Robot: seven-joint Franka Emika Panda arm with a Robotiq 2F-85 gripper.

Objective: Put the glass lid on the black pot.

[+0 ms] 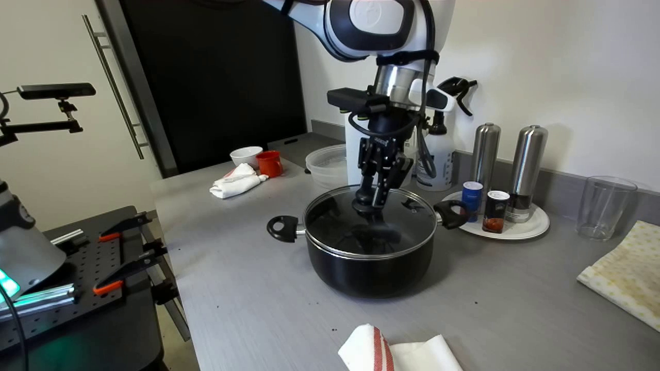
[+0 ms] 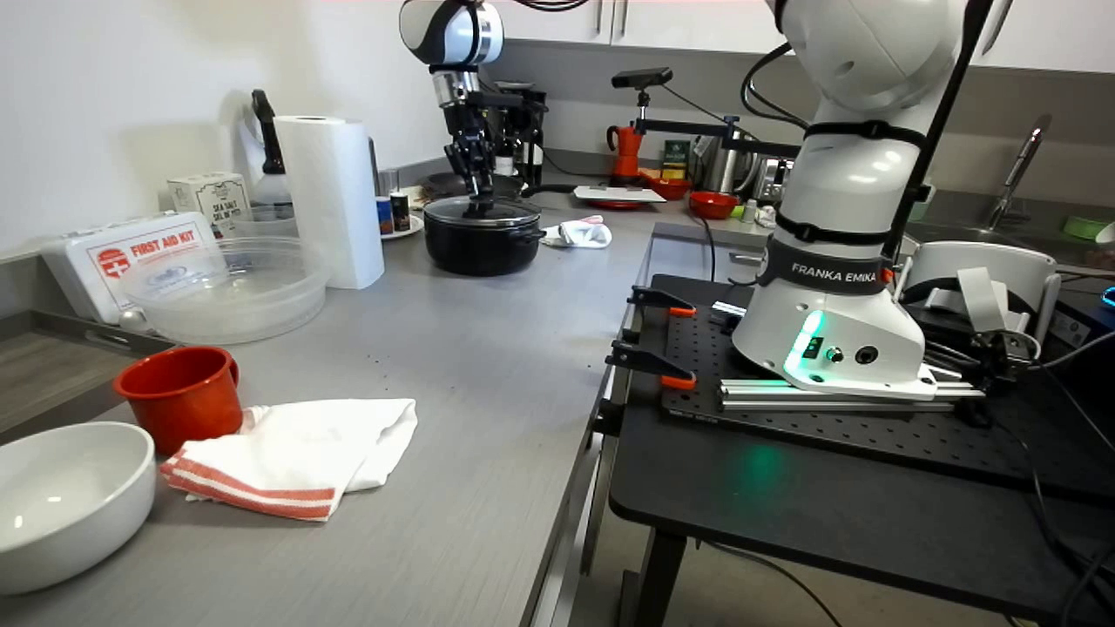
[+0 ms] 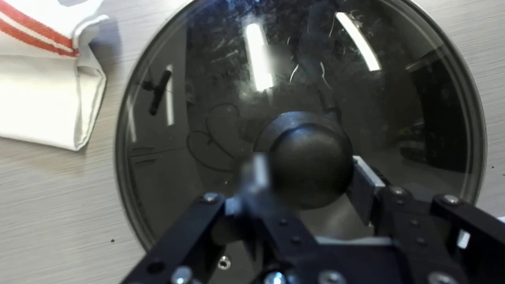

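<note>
The lid [image 1: 371, 234] is lying on the pot [image 1: 371, 281] in both exterior views, its metal rim following the pot's edge. The pot is standing upright on the counter [image 1: 242, 288], its handles [image 1: 292, 226] sticking out at 9 and 3 o'clock in an exterior view. The arm [image 1: 381, 31] is hanging above it from 12 o'clock there, and the gripper [image 3: 311, 171] is pointing down at the lid's knob [image 3: 309, 154]. In the wrist view the gripper is showing at 6 o'clock, and its fingers [image 3: 363, 193] are flanking the knob closely: one, blurred, between 8 and 9 o'clock, one between 3 and 4. Whether they are pinching the knob or standing just free of it, I cannot tell.

Around the pot in an exterior view, a towel [image 1: 420, 355] is lying between 5 and 6 o'clock. A plate [image 1: 539, 221] is sitting at 3, carrying two mills [image 1: 529, 154] and two shakers [image 1: 495, 208], with a tumbler [image 1: 603, 206] standing farther out the same way. A spray bottle [image 1: 438, 159] is standing between 1 and 2, a tub [image 1: 329, 170] is sitting at 11, and a mug [image 1: 269, 165] and a bowl [image 1: 245, 159] are sitting close together at 10, a cloth [image 1: 237, 183] lying just beside them.
</note>
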